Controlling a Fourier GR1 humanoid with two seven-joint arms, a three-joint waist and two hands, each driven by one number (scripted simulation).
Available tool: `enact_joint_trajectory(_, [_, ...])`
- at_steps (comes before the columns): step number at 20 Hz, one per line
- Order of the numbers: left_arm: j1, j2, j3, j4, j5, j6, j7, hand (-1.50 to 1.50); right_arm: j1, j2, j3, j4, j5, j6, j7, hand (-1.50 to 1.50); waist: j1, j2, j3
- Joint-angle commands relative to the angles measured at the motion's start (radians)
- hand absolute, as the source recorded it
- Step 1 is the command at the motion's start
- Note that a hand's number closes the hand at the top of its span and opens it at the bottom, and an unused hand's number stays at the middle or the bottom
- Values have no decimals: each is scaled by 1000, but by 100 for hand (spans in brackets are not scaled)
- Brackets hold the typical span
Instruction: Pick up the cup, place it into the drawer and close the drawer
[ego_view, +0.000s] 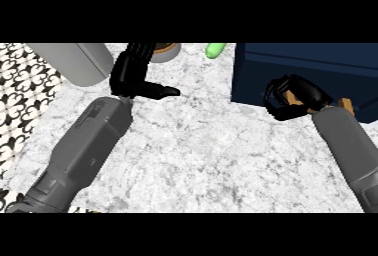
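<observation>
Grey left forearm (85, 150) rises from the lower edge across the white marbled counter (207, 160). At the right stands the dark blue drawer (317, 65), and at the top left a pale grey cylinder (74, 62). The left hand (131, 75) has straight fingers and its thumb out to the right, holding nothing. The right hand (284, 102) is over the drawer's near edge, fingers curled round the tan-orange cup (298, 96). The cup is mostly hidden, so its long axis and facing cannot be told. Beside the left fingertips sits a grey pot (168, 52), then a small green thing (215, 50).
</observation>
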Motion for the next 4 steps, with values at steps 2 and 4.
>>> enact_joint_trajectory(2, [21, 10, 1, -12, 6, -21, 1, -150, -170, -127, -85, 29, 5, -101, 83, 150, 38, 15, -16])
enact_joint_trajectory(4, [36, 22, 0, -21, 6, -35, -2, -150, -167, -138, -94, 19, -9, -84, 86, 150, 46, 9, -16])
